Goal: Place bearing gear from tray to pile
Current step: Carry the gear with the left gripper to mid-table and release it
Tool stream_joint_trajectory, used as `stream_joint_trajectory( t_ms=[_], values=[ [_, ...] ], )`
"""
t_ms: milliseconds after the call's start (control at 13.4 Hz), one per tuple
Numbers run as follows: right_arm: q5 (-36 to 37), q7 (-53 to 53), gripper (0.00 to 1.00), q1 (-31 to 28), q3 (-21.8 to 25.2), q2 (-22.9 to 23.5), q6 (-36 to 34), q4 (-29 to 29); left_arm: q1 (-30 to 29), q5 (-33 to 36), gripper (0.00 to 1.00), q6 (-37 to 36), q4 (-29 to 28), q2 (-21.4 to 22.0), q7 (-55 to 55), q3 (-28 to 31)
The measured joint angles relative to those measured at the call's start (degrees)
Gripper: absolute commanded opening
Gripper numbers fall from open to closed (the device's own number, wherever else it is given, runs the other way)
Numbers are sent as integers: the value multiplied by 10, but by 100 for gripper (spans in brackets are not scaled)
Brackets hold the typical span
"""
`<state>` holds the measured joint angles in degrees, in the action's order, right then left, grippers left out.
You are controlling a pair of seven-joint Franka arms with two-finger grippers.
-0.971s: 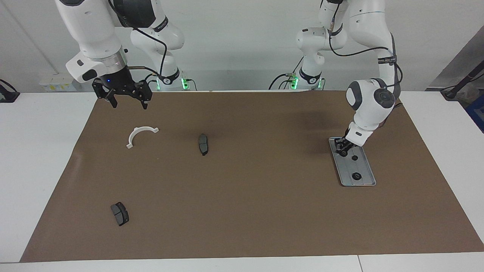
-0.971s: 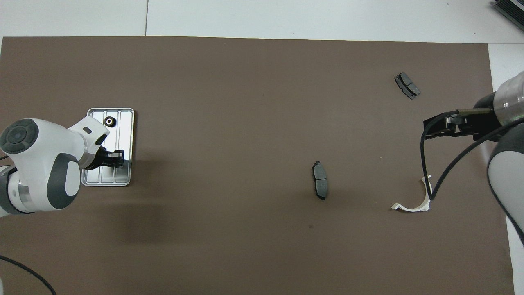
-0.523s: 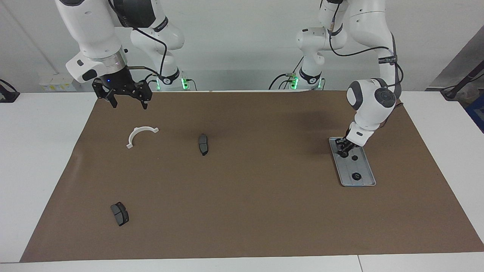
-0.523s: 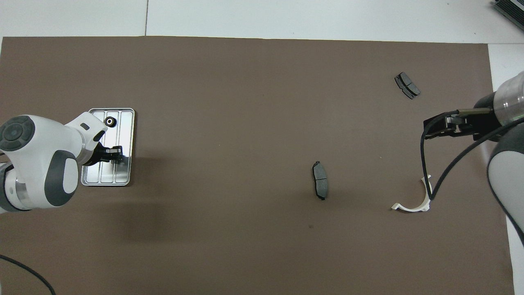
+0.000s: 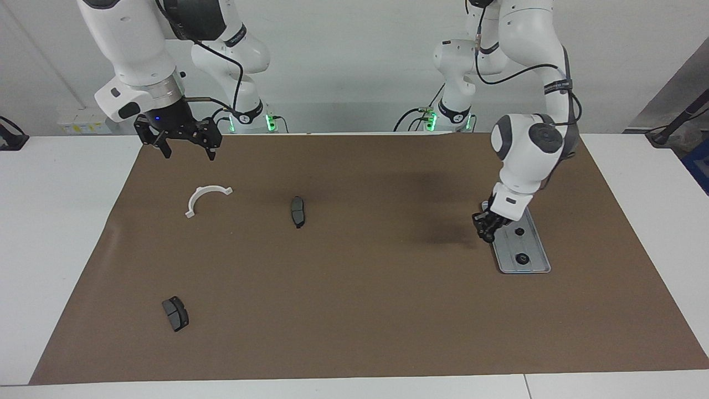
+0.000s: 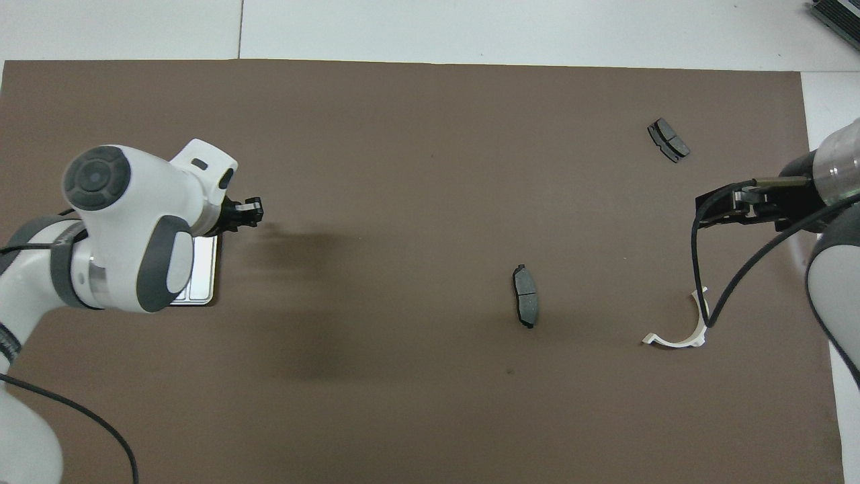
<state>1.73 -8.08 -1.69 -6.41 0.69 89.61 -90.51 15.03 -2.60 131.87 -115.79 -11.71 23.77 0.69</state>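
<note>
I judge the left gripper point(image 5: 487, 233), raised beside the tray point(image 5: 536, 265), apparently grips a gear; next, carry to the pile.

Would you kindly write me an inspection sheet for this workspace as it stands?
Surface: brown mat lying flat on the white table.
Job's things: tray toward the left arm's end, two dark gears in it; white bracket and two brake pads scattered toward the right arm's end.
Clutter: nothing seen.
Grippers: left gripper raised over the tray's rim; right gripper open, waiting above the mat near the bracket.
Cables: black cables loop along both arms.
Surroundings: white wall, green lights at the bases.
</note>
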Motion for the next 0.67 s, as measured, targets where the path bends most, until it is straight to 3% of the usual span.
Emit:
stream_joint_trajectory(
  t_ms=[149, 299, 373, 523, 598, 672],
  values=[
    [-4, 0, 100, 0, 0, 0, 0, -3, 75, 0, 24, 6, 0, -4, 83, -2],
    [-4, 0, 100, 0, 0, 0, 0, -5, 149, 0, 34, 30, -3, -7, 145, -3],
    [-4, 0, 100, 0, 0, 0, 0, -6, 177, 0, 49, 43, -9, -9, 159, -3],
    [-4, 0, 100, 0, 0, 0, 0, -7, 208, 0, 91, 65, -28, -11, 165, -3],
    [-4, 0, 100, 0, 0, 0, 0, -8, 214, 0, 100, 73, -34, -11, 165, -3],
    [-4, 0, 100, 0, 0, -1, 0, -9, 215, 0, 100, 77, -35, -11, 165, -2]
  ],
)
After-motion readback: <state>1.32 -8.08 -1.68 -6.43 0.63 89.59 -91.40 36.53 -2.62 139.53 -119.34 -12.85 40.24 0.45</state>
